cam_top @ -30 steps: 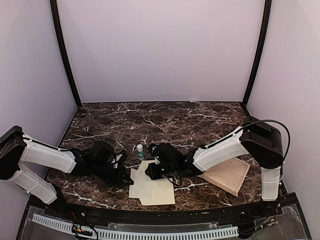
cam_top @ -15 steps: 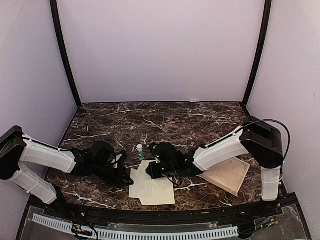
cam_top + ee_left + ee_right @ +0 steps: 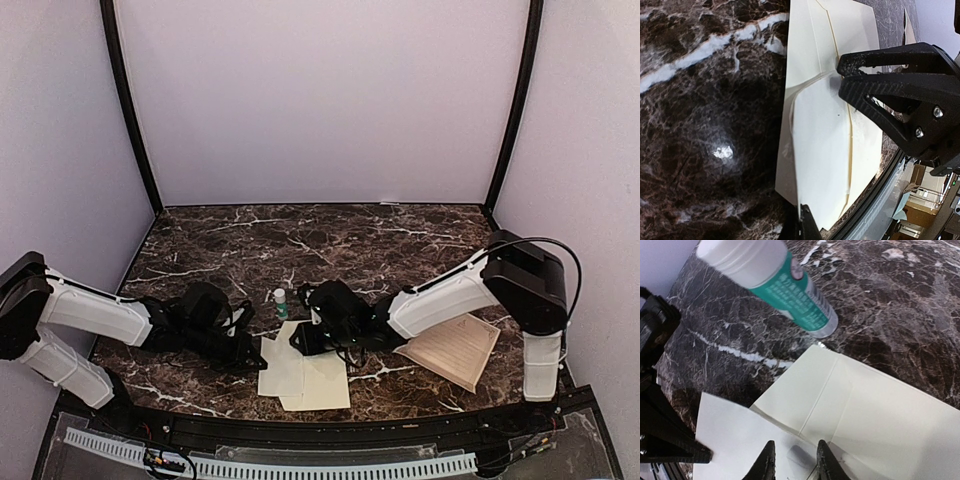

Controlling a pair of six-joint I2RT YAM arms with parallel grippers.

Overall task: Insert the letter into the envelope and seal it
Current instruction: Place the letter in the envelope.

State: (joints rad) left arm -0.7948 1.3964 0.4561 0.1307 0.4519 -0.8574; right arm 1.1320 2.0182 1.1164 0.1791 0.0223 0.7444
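Observation:
The cream envelope (image 3: pixel 310 380) lies flat near the front edge, flap side up. My left gripper (image 3: pixel 255 355) is at its left edge and is shut on a raised paper edge of the envelope (image 3: pixel 825 150), which runs into the closed tips (image 3: pixel 807 225). My right gripper (image 3: pixel 300 340) hovers low over the envelope's far part (image 3: pixel 880 410). Its fingertips stand slightly apart with nothing between them (image 3: pixel 794 462). A tan tray (image 3: pixel 455 350) lies apart on the table to the right, under the right forearm.
A green and white glue stick (image 3: pixel 280 300) stands just beyond the envelope, close to my right gripper, and it looms at the top of the right wrist view (image 3: pixel 790 285). The table's front rail (image 3: pixel 320 430) runs right below the envelope.
The right gripper's jaws have parted a little and it has shifted slightly over the envelope. The left gripper and the envelope have stayed put.

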